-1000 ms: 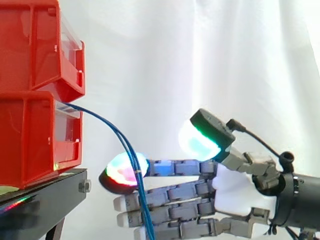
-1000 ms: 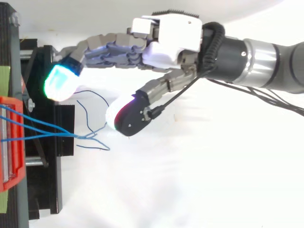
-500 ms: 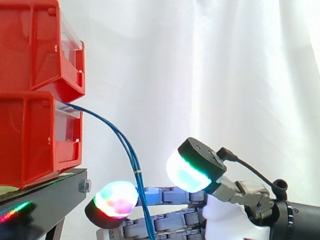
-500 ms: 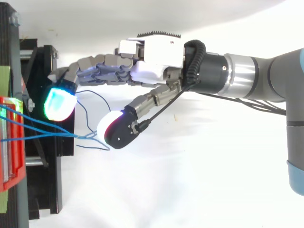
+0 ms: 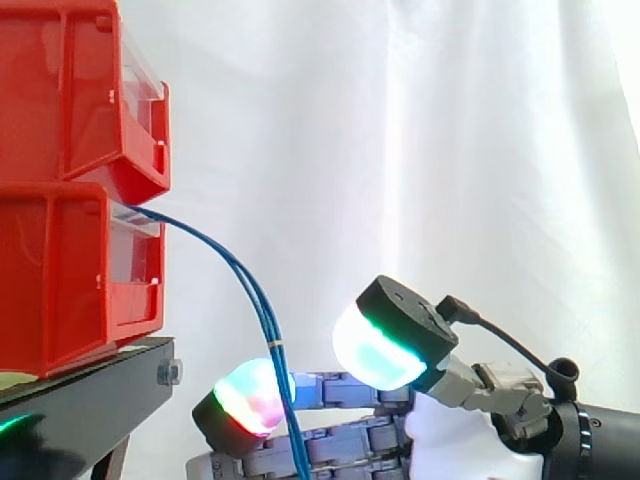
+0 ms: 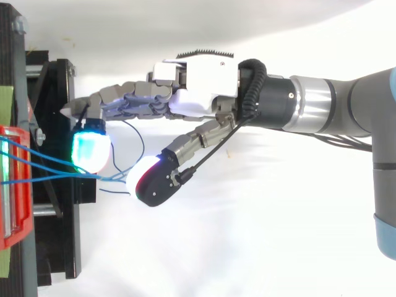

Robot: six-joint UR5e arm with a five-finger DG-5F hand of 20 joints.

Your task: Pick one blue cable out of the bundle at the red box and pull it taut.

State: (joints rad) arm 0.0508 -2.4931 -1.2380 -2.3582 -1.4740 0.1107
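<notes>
Beside the red box, the hand stood spread, thumb and fingers around the blue cables, gripping nothing; closing there could pinch several strands, not one.

Black stand — white curtain behind.

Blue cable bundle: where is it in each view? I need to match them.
Side view: blue cable bundle arcs from the red bin down past the hand.
Top view: it runs right from the left-edge red bin to the hand.
Shared landmark: red bin.
</notes>
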